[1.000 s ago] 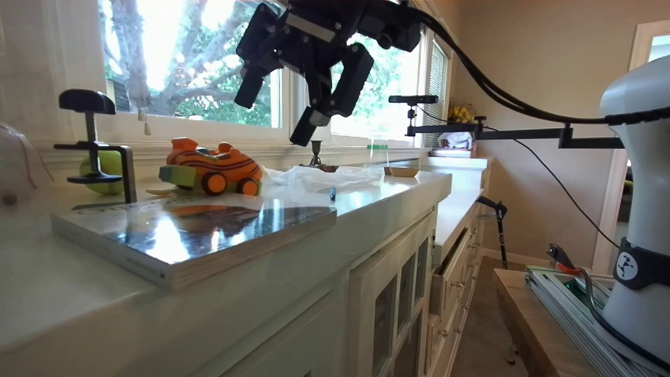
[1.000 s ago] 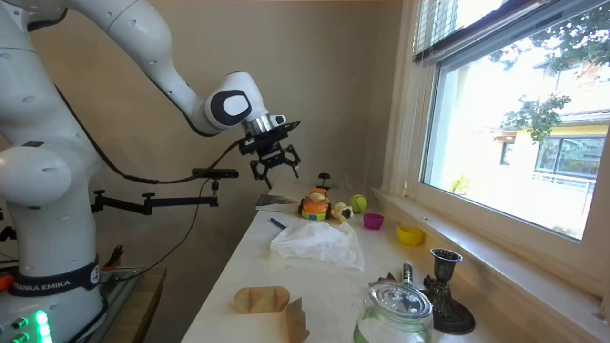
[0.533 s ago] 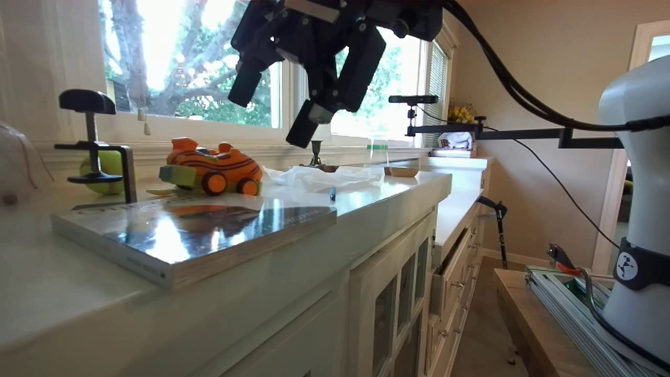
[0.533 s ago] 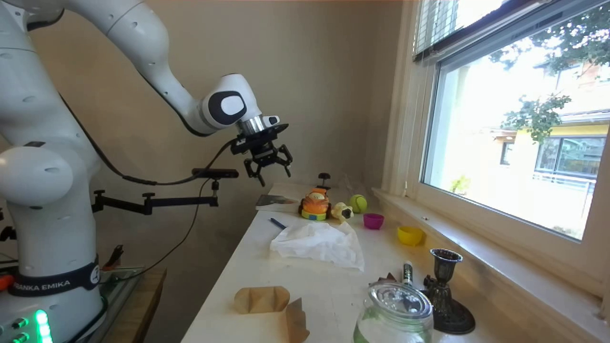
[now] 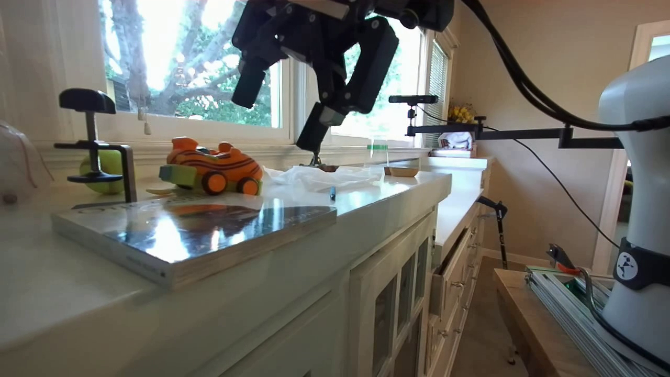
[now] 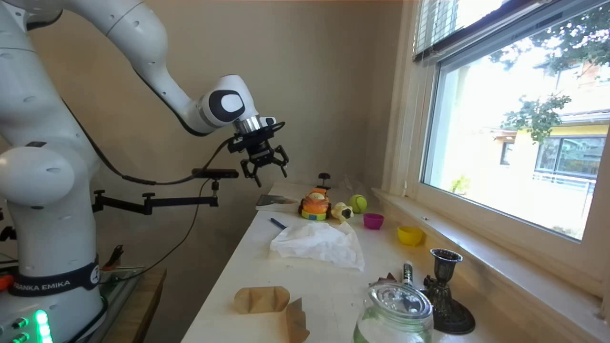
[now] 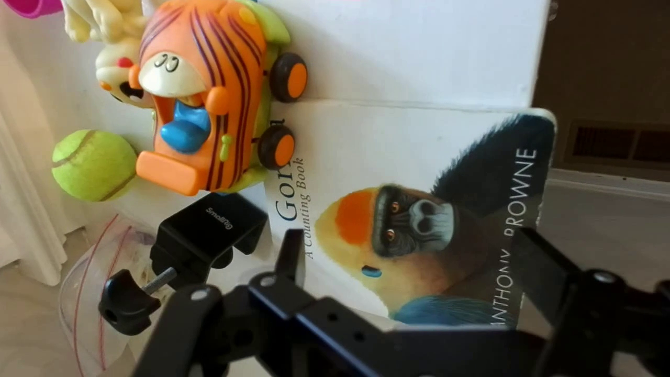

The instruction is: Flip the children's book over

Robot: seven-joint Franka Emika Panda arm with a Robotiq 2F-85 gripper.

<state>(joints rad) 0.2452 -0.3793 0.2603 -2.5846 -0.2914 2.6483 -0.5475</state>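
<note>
Gripper (image 5: pixel 276 124) spread abv book (image 5: pixel 194 233); gorilla cvr (image 7: pixel 411 217) up

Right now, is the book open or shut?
Shut: the book lies flat, no gap visible along its edge in an exterior view, its front cover facing up in the wrist view.

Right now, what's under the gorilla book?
The gorilla book lies front cover up on the white counter. Its underside and the patch of counter beneath are hidden, so I can't tell whether anything thin is tucked there.
</note>
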